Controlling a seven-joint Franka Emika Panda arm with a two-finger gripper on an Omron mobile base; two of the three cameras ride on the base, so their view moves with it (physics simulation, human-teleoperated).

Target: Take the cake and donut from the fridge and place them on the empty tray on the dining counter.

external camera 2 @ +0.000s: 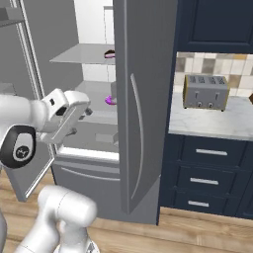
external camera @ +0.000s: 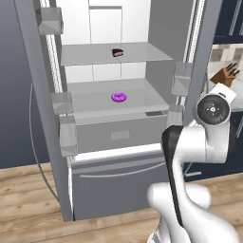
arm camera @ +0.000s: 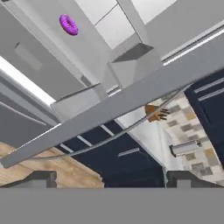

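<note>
Grey French-door fridge (external camera: 118, 185) stood with both doors open; the small dark chocolate-brown cake slice (external camera: 117, 52) sat on the upper grey shelf, and the purple-magenta iced ring donut (external camera: 118, 97) lay on the shelf below, well apart from it. White arm's two-finger gripper (external camera 2: 88, 112) hung in front of the fridge near the right door, jaws spread wide and holding nothing, clear of both foods. Silver toaster (external camera 2: 205, 92) sat on the marble counter to the right.
</note>
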